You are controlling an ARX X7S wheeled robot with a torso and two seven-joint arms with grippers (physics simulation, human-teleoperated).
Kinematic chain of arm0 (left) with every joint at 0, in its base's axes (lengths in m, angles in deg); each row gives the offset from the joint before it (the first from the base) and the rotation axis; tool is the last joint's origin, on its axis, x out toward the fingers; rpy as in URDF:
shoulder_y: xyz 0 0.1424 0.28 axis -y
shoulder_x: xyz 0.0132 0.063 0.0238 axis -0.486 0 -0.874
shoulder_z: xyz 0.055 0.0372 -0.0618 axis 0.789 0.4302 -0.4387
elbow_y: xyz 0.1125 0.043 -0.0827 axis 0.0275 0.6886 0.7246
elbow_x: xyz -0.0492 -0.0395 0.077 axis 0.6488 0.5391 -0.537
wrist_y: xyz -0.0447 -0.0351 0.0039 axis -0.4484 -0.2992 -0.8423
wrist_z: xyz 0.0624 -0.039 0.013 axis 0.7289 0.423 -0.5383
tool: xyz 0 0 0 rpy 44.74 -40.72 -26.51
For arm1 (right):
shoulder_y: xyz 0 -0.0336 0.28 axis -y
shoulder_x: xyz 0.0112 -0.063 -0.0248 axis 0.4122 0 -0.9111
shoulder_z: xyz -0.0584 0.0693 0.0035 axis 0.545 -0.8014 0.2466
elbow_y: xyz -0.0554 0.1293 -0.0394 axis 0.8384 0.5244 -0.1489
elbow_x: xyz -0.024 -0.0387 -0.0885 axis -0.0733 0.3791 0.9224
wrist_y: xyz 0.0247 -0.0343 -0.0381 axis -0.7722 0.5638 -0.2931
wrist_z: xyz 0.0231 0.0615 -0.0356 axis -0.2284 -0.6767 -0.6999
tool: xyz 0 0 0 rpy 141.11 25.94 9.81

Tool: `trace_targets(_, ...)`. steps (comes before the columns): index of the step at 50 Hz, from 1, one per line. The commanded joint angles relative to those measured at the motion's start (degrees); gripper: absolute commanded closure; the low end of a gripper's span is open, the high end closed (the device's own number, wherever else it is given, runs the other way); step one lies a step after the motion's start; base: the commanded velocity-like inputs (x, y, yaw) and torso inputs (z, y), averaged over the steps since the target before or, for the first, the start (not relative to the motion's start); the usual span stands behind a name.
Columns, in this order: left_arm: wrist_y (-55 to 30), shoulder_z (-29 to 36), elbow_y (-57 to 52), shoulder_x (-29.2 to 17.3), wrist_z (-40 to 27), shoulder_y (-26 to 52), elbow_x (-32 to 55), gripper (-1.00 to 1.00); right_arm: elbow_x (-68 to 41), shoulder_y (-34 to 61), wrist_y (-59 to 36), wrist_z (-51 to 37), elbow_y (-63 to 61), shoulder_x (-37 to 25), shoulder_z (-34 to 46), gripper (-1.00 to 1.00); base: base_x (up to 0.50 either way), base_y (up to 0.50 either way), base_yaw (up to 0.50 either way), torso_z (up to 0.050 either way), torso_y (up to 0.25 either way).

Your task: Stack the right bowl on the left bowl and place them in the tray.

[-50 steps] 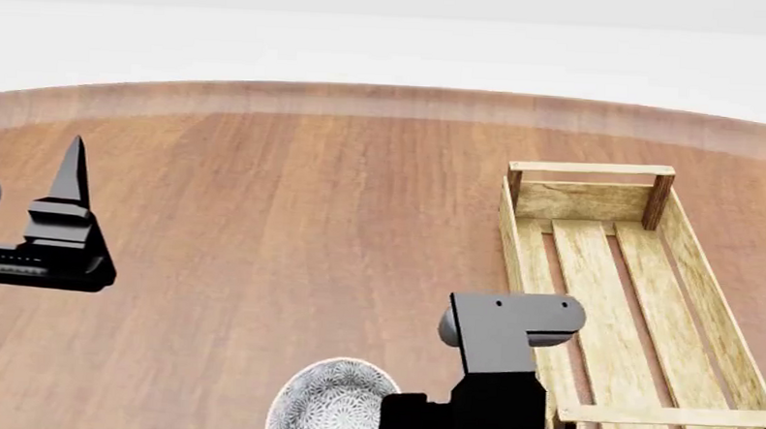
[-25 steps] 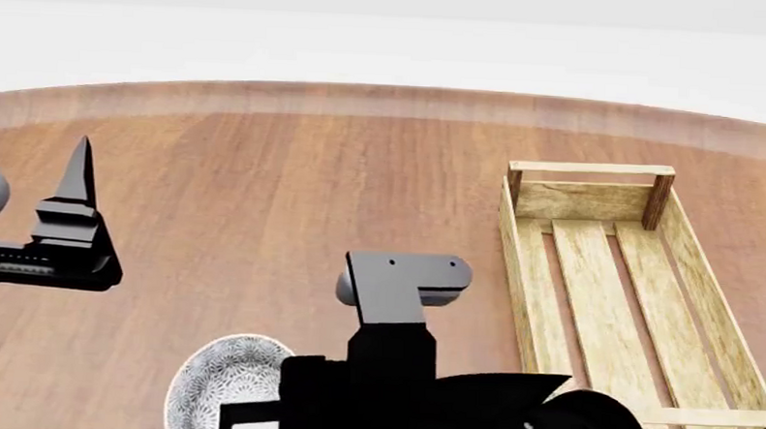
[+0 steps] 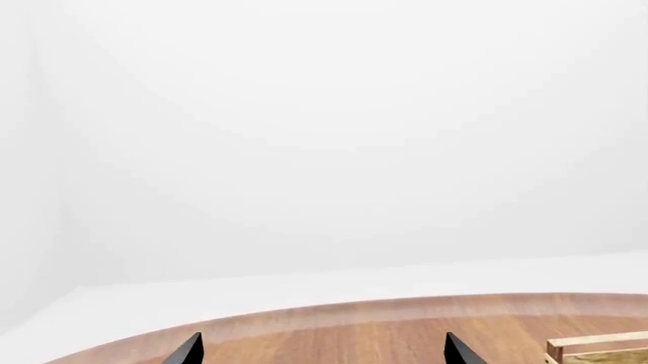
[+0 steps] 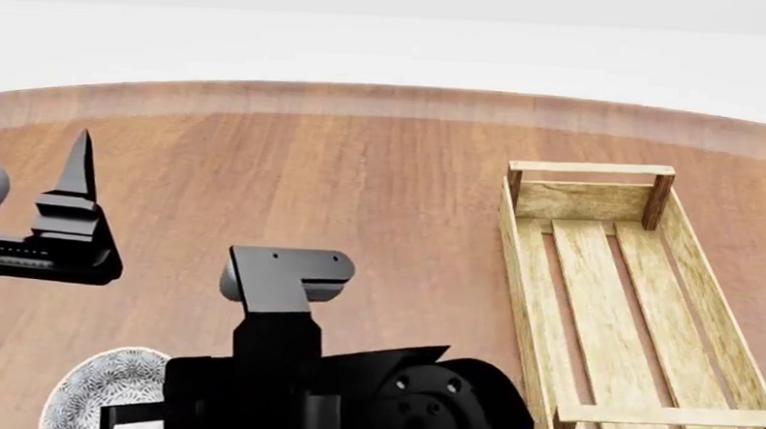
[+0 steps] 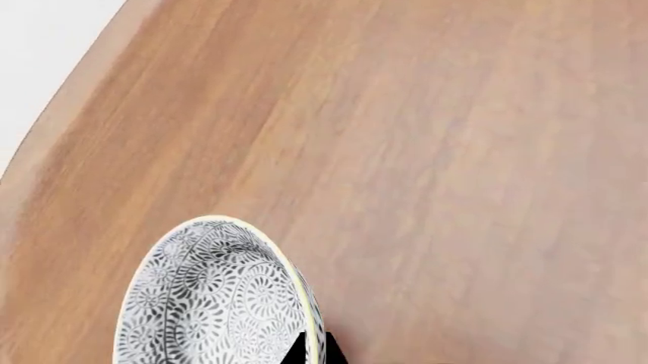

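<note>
Now I see my right claw [image 5: 312, 350] pinching the rim of a round, grey-patterned bowl [image 4: 101, 388] at the near left of the wooden worktop [image 4: 358, 194]. My left claw [image 3: 319, 350] points up, fingers spread. At the far right sits the slatted light-wood tray [image 4: 613, 283], rectangular with corner posts.

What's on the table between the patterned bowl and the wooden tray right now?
In the head view, only the right arm crosses between the bowl and the tray.
</note>
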Motion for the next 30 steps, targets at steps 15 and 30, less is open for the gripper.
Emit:
trace_targets(15,0.17,-0.7,-0.83,-0.6,-0.77,-0.87,0.87,-1.0,-8.28,1.68,3.95,-1.87,-1.86,3.26,10.1,1.0,0.0,0.0,0.0,0.0,0.0)
trace_targets(30,0.76,-1.01,-0.9,-1.07,-0.92,-1.61,1.23,-1.0,-9.25,3.21,7.26,2.05,-0.55,3.14,16.41,1.0,0.0,0.0,0.0,0.0,0.0)
